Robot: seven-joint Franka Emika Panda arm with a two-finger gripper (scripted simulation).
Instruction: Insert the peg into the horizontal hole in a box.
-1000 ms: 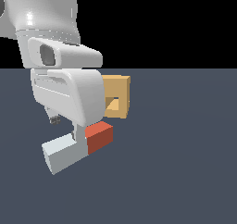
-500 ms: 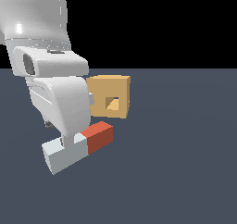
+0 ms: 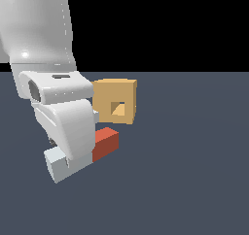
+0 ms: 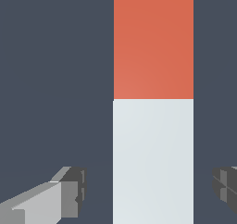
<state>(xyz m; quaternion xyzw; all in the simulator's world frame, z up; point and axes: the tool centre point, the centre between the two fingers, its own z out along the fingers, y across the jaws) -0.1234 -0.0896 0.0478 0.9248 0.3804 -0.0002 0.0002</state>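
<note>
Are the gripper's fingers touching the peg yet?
Apart. The wrist view shows dark floor between each of the fingers and the pale part of the peg; the jaws straddle it, open.

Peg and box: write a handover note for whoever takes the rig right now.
Gripper: open, fingers either side of the peg's pale part, not touching it.
Peg: lying flat on the floor, red end toward the box, not lifted.
Box: stands apart from the peg; its hole is empty.
Done: gripper lined up over the peg.
Left: close on the peg, lift, align the peg with the hole, insert.
</note>
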